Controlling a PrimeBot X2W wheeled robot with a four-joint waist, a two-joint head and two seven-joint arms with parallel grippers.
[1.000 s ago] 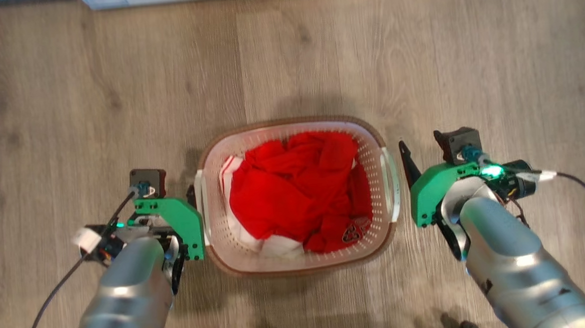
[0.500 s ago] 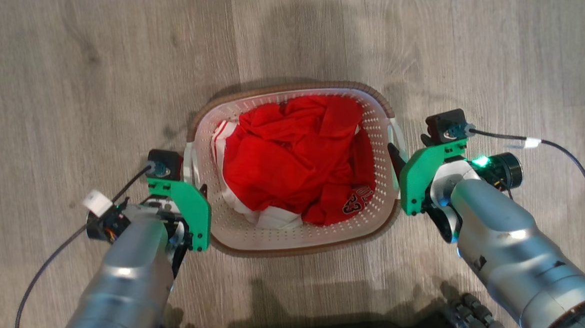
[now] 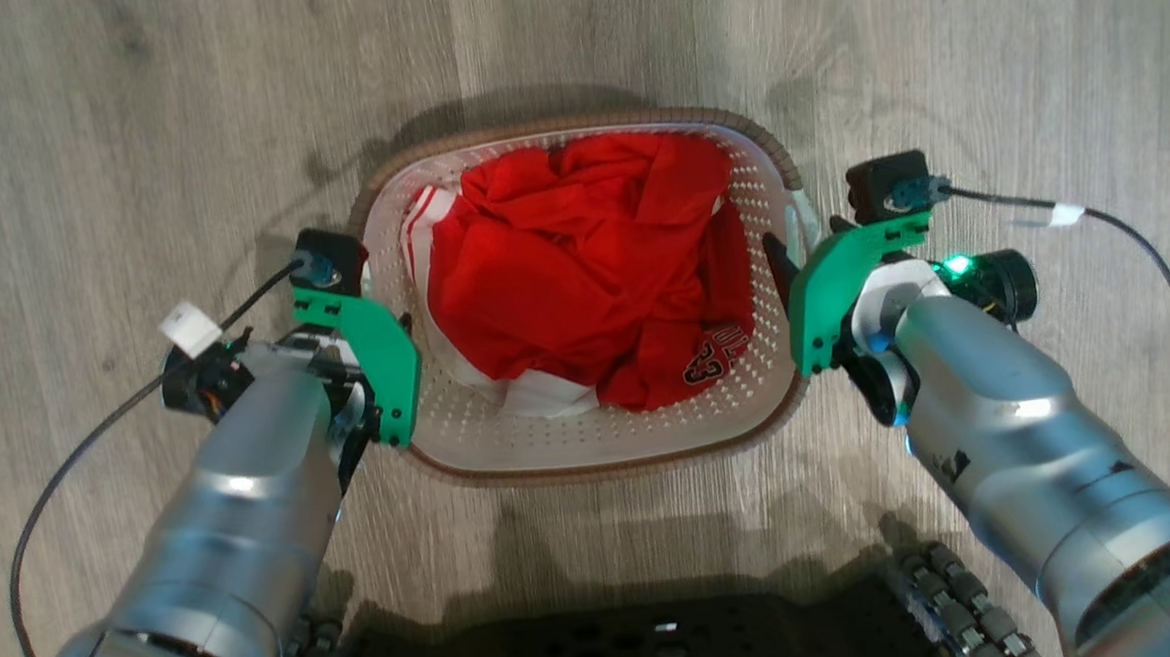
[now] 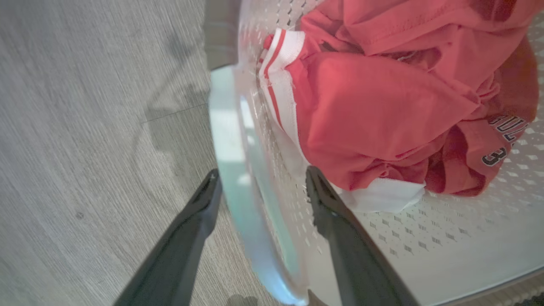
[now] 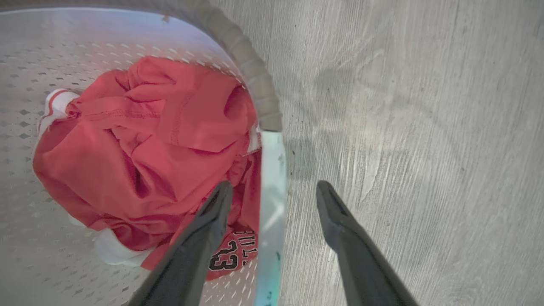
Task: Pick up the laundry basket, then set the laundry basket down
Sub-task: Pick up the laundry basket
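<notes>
Since a second ago I'm bringing both arms inward: left gripper [image 4: 261, 176] and right gripper [image 5: 274, 187] are straddling the laundry basket's [image 3: 571, 447] white handles [image 4: 225, 140], fingers [image 5: 340, 238] spread, not clamping.

I see bright, even light; soft shadows lie on the floor [image 3: 83, 114] around the laundry basket [image 3: 571, 439]. Its handle [image 4: 231, 170] smears, close up, in my left wrist view.

Pale grey wood-plank floor [image 3: 135, 142], white brown-rimmed laundry basket [image 3: 571, 439] directly on it
</notes>
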